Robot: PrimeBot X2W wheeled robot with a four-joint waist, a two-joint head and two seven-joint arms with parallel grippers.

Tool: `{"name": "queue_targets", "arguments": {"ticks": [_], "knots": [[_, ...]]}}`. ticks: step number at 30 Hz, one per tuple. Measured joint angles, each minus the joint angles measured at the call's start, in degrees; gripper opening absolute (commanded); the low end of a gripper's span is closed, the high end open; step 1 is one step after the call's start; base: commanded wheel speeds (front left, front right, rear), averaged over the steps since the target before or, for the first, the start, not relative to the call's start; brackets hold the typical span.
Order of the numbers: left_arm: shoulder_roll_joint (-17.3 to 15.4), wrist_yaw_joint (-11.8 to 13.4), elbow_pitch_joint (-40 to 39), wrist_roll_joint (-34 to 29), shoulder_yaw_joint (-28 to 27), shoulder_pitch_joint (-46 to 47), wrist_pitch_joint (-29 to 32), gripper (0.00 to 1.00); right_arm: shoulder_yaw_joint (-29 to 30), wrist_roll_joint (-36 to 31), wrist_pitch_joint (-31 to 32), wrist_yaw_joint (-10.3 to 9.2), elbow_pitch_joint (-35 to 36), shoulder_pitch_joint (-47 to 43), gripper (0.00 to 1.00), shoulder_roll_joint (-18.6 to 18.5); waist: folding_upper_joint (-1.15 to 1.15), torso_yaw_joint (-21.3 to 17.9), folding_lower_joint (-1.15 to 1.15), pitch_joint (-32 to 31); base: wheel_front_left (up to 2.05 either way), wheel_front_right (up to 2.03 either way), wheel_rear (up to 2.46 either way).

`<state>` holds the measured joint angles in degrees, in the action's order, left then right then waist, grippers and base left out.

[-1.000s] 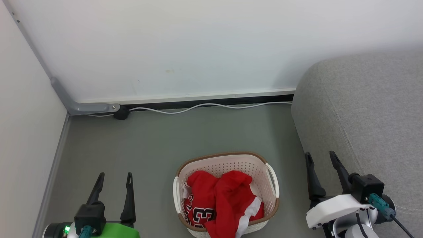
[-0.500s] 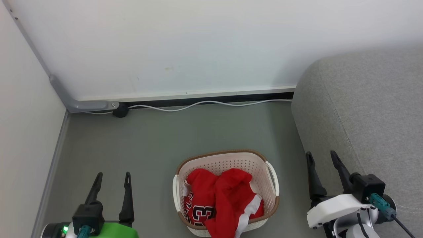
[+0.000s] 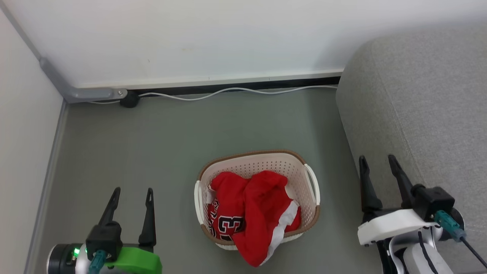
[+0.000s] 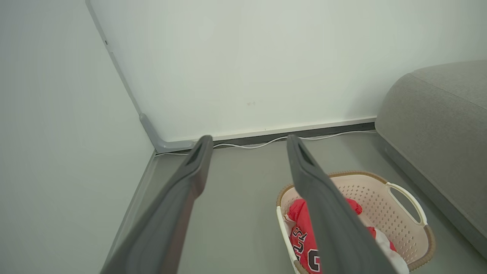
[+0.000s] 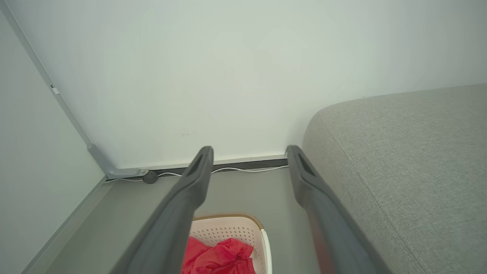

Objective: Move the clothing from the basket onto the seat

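Spread wide and empty, the left pincer (image 3: 133, 190) and right pincer (image 3: 376, 157) flank the basket (image 3: 251, 154) of heaped clothing (image 3: 258, 205), seemingly readied for carrying it to the nearby seat (image 3: 418, 95).

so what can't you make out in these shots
Bottom of the basket: head view, covered by the clothing.
Jersey lettering by the 23: head view, folded and too small to read.
Clothing's middle: left wrist view, behind one of the left gripper fingers.
Basket's near half: right wrist view, cut off by the bottom edge.
Seat extent: head view, runs off the right edge.
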<state>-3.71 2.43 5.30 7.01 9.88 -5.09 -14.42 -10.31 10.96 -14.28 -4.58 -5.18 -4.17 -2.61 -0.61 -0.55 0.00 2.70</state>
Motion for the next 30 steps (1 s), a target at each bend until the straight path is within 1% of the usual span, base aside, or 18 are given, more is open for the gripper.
{"name": "queue_targets", "arguments": {"ticks": [7,13,18,20,27,30], "knots": [[0.01,-0.46,2.27,-0.3,0.43,5.53,-0.01,1.0,0.8,-0.53,-0.08,0.19,2.45,4.64,1.0,-0.03,0.0,-0.65,0.0,5.05,0.0,0.0,0.0],[0.16,-1.0,6.38,-0.76,2.07,9.87,-0.01,1.0,2.08,-0.69,-0.22,0.2,4.41,9.1,1.0,-0.08,0.0,-1.7,0.0,9.67,0.0,0.0,0.0],[0.51,-1.56,9.76,-1.31,3.59,12.99,0.26,1.0,2.59,-0.99,-0.32,0.55,5.25,12.29,1.0,-0.23,0.0,-2.87,0.0,13.61,0.0,0.0,0.0],[0.59,-1.93,11.15,-1.32,4.01,14.35,0.67,1.0,2.92,-1.04,-0.32,1.04,5.64,13.89,1.0,-0.49,0.0,-3.4,0.0,15.2,0.0,0.0,0.0],[0.8,-2.93,15.26,-2.25,6.79,19.28,1.8,1.0,4.49,-1.12,-0.32,1.13,7.39,20.34,1.0,-0.85,0.0,-5.39,0.01,20.79,0.0,0.0,0.0],[0.87,-2.93,16.68,-2.29,7.23,21.53,2.11,1.0,4.76,-1.12,-0.32,1.53,7.83,22.41,1.0,-0.84,0.0,-6.24,0.01,23.23,0.0,0.0,0.0]]}}
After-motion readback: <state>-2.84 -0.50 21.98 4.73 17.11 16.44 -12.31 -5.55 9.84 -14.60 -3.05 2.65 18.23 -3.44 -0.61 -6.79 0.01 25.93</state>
